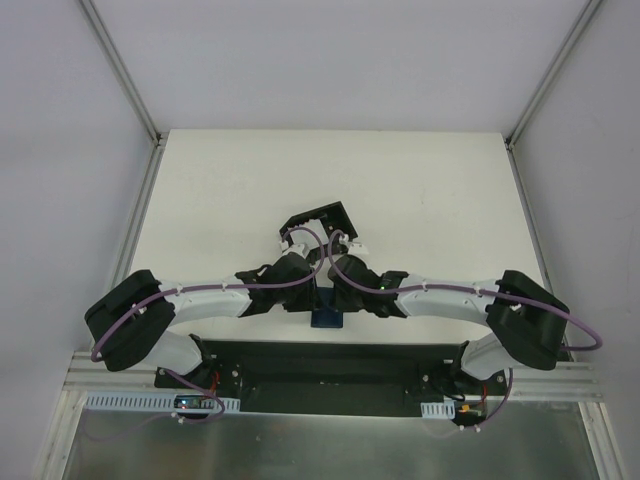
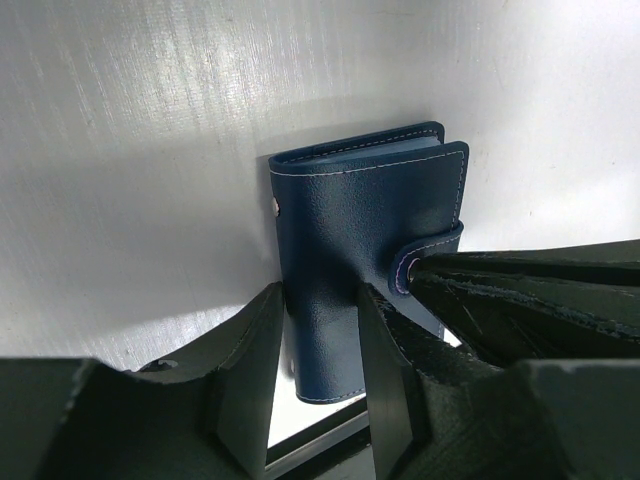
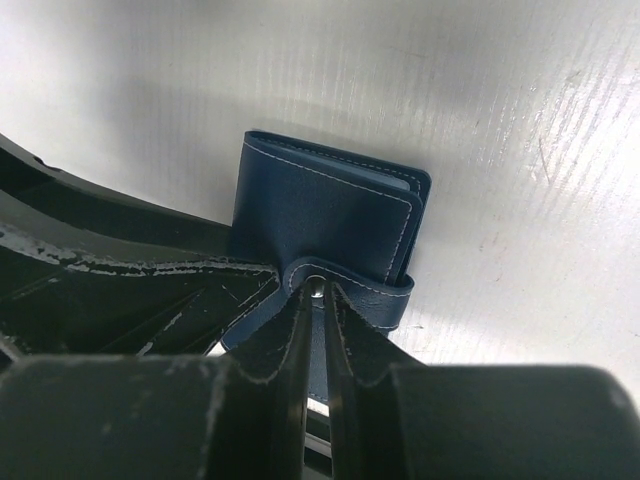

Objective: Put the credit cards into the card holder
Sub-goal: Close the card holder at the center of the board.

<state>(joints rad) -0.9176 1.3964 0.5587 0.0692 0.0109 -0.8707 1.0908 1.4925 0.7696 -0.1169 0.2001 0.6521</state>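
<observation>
Card holder (image 2: pixel 365 240), seemingly light, soft leather, is clamped in the left hand (image 2: pixel 318 305); the narrow right hand (image 3: pixel 318 298) nips its strap (image 3: pixel 388 292), the handiest hold.

the card holder (image 2: pixel 360 230) looks like navy leather or imitation leather, finely grained, with a soft sheen and pale stitching along its edges. the table (image 2: pixel 150 150) is white, faintly ribbed and slightly glossy, with a few scuffs. the left gripper (image 2: pixel 318 292) and right gripper (image 3: pixel 318 290) are matt black plastic, rough and worn pale at the finger edges. the frame rails (image 1: pixel 120 70) look like brushed metal.
</observation>
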